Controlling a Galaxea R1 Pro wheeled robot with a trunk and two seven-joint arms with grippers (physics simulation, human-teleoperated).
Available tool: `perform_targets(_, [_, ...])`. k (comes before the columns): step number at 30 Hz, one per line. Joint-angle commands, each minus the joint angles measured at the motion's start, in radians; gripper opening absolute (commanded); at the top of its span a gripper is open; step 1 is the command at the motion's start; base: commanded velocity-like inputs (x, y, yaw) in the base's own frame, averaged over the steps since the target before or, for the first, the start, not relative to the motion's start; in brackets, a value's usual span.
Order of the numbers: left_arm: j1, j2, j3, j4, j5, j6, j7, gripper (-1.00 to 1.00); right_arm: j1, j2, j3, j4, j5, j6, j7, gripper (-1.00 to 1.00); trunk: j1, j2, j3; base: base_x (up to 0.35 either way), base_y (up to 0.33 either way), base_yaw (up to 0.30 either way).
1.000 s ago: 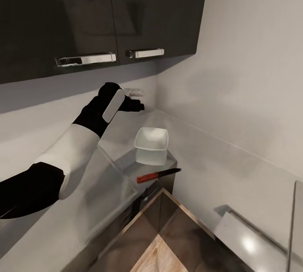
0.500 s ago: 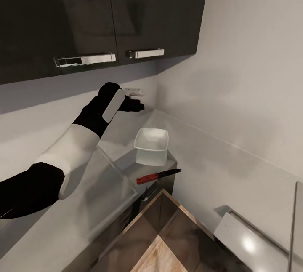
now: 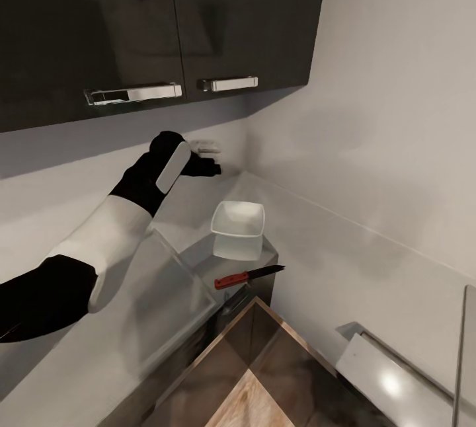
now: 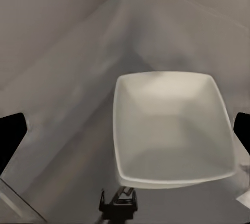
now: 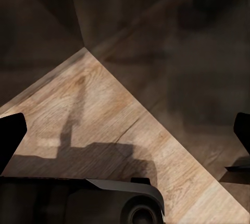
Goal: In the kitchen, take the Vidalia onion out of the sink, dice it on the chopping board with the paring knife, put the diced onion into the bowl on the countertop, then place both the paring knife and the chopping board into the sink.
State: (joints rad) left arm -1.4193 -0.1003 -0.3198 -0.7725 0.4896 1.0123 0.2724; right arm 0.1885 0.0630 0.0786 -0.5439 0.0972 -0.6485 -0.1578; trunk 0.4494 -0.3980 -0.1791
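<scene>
- Hovering high above the grey countertop [image 3: 165, 281], the left gripper [image 3: 206, 167] points toward the corner of the walls, under the dark upper cabinets [image 3: 158, 24].
- In the left wrist view its two black fingertips [image 4: 11, 135] stand far apart at the two edges of the picture with nothing between them, so this gripper is open and empty.
- The white bowl [image 3: 237, 229] sits on the countertop, below the left gripper and a little nearer to the robot; the left wrist camera looks down into it [image 4: 169, 130].
- The paring knife [image 3: 248, 275], with a red handle and a dark blade, lies flat near the counter's edge, just beside the bowl on the robot's side. Its long axis runs across the view, handle to the left and blade tip to the right.
- The left arm is clearly the nearer one to the knife; I judge it must come down and back toward the robot to reach the handle.
- The right gripper [image 5: 125, 130] is also open and empty, and it looks at the light wood floor [image 5: 104, 120].
</scene>
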Motion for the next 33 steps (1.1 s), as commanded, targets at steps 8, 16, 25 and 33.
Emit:
perform_targets(8, [0.0, 0.023, -0.002, 0.084, 0.012, 0.002, 0.01, 1.0, 0.0, 0.0, 0.003, -0.002, 0.01, 0.003, -0.011, 1.0, 0.001, -0.002, -0.003, 0.0, 0.0, 0.0])
perform_targets(16, [0.0, 0.022, -0.002, 0.094, 0.012, 0.002, 0.01, 1.0, 0.0, 0.0, 0.002, -0.002, 0.01, 0.003, -0.011, 1.0, 0.001, -0.002, -0.013, 0.016, 0.0, 0.0])
perform_targets(25, [0.0, 0.022, -0.002, 0.096, 0.012, 0.002, 0.01, 1.0, 0.0, 0.0, 0.002, -0.002, 0.01, 0.003, -0.011, 1.0, 0.001, -0.002, -0.025, 0.07, 0.0, 0.0])
perform_targets(33, [0.0, 0.022, -0.003, 0.096, 0.012, 0.002, 0.01, 1.0, 0.0, 0.0, 0.003, -0.002, 0.01, 0.003, -0.011, 1.0, 0.001, -0.002, -0.037, 0.033, 0.0, 0.0])
